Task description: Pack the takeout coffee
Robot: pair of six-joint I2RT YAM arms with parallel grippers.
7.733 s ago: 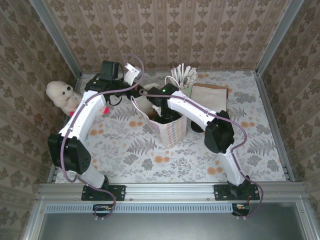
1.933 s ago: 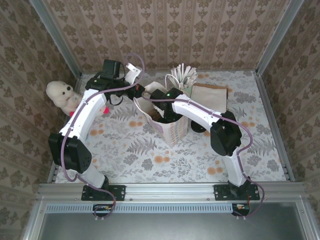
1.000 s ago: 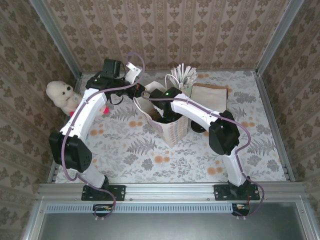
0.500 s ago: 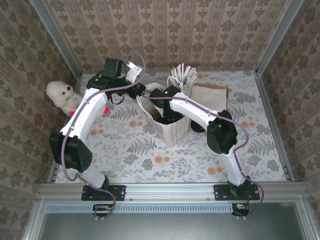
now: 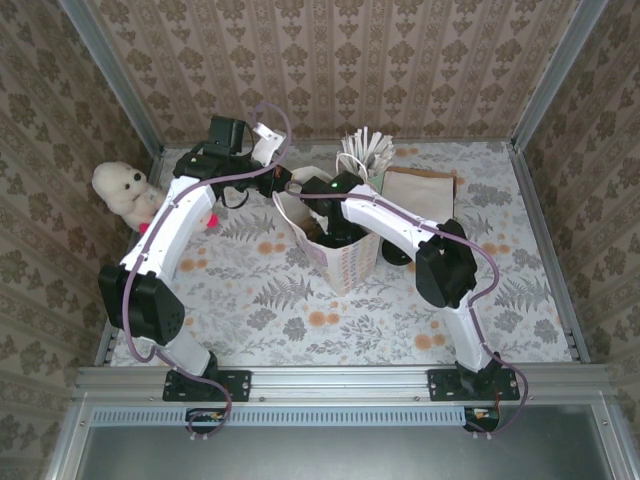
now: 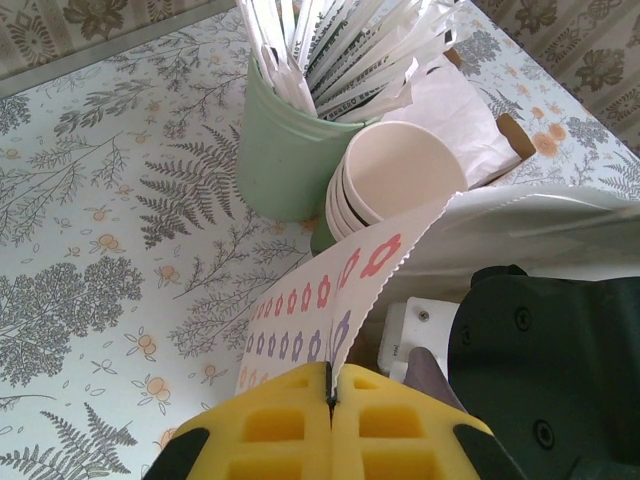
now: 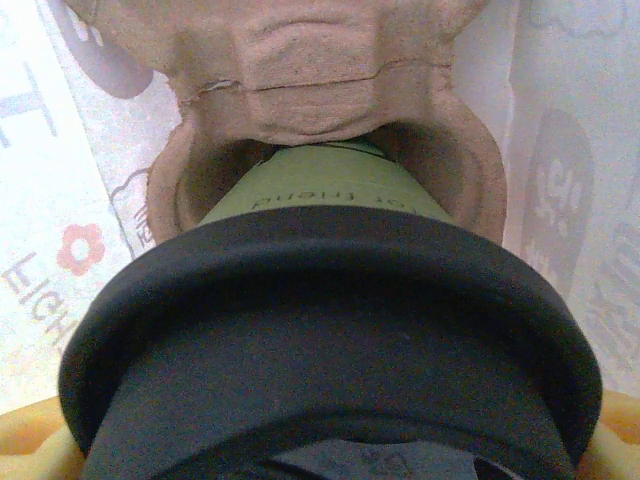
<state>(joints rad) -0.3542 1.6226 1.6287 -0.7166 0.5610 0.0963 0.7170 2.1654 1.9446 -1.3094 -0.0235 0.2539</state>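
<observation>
I see the fern-printed table (image 5: pixel 250 300) with the white flower-print paper bag (image 5: pixel 348 262) standing open near its middle. Inside the bag sits a brown moulded-pulp cup carrier (image 7: pixel 330 60). The small olive-green paper cup with a black round lid (image 7: pixel 330 190) points its base into one of the carrier's wells. My right gripper (image 5: pixel 334 232) clamps that cup at the lid, with yellow pads (image 7: pixel 25 455) on either side. My left gripper (image 6: pixel 330 395) is pinched tight on the bag's serrated rim.

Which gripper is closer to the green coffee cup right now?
Right. The right gripper clasps the coffee cup inside the paper bag; the left gripper pinches the bag's rim.
</observation>
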